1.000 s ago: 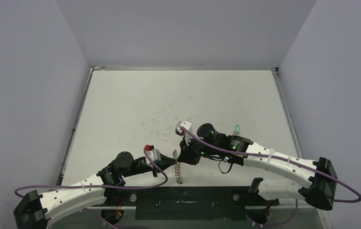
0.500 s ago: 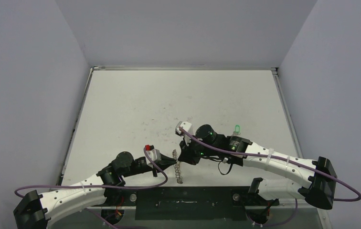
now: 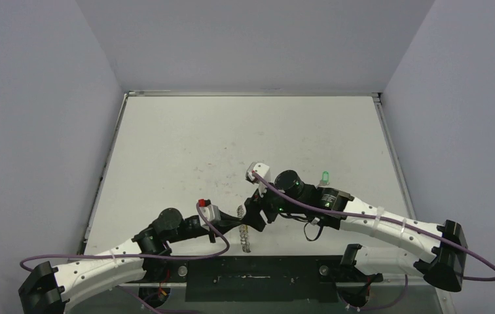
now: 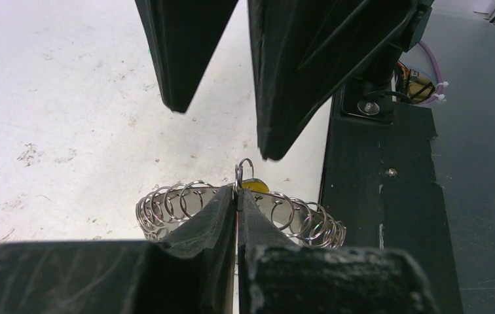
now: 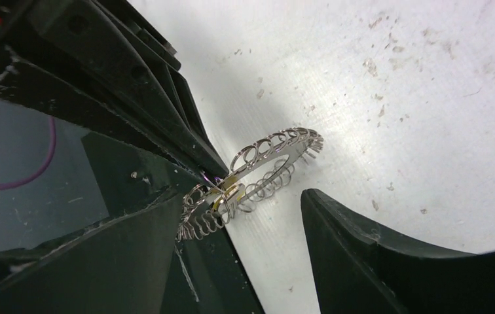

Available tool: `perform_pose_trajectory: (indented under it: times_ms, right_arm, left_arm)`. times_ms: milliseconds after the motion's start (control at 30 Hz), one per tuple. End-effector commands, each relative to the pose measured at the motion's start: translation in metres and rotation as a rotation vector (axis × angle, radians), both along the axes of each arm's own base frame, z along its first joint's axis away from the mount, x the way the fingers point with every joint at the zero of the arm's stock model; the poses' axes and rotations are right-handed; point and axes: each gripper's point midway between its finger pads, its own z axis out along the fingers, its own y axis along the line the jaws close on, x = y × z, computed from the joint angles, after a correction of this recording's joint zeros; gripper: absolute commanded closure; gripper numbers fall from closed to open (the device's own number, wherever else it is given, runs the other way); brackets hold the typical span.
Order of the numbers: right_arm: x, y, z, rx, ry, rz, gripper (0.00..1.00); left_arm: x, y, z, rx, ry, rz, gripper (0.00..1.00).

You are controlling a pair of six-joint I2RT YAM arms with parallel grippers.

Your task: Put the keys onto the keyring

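The keyring is bright silvery metal, its thin wire loops glinting. The yellow key head against it looks like smooth plastic, and the green key to the right has a glossy, see-through plastic head. The left gripper's fingers are matt black and grainy. The right gripper's fingers are a smoother matt black. The table is matt white, scuffed and speckled with dark marks. The near strip is dull black.
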Motion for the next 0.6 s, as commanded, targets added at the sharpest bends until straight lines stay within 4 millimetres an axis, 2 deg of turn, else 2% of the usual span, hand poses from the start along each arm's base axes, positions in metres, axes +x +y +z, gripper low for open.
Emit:
perform_pose_trajectory:
  times_ms: [0,100,200,400,467,500,567]
  right_arm:
    - [0.01,-0.002,0.041,0.143,-0.126,-0.035,0.31]
    - [0.01,-0.009,0.05,0.194,-0.194,-0.029,0.29]
    - [0.001,-0.013,0.054,0.245,-0.293,0.059,0.3]
    - [-0.012,-0.012,0.047,0.325,-0.488,0.23,0.32]
    - [-0.015,-0.009,0.046,0.34,-0.515,0.27,0.39]
    - [-0.016,-0.008,0.045,0.342,-0.519,0.285,0.45]
    - [-0.016,-0.004,0.043,0.342,-0.512,0.293,0.65]
  left_arm:
    - [-0.002,-0.003,0.029,-0.084,-0.061,-0.021,1.0]
    - [-0.003,-0.003,0.028,-0.082,-0.062,-0.025,1.0]
    - [-0.005,-0.002,0.029,-0.083,-0.069,-0.034,1.0]
    - [-0.01,-0.002,0.029,-0.081,-0.09,-0.062,1.0]
    - [-0.012,-0.002,0.03,-0.082,-0.095,-0.07,1.0]
    - [-0.012,-0.002,0.03,-0.082,-0.096,-0.074,1.0]
    - [-0.013,-0.002,0.031,-0.084,-0.098,-0.078,1.0]
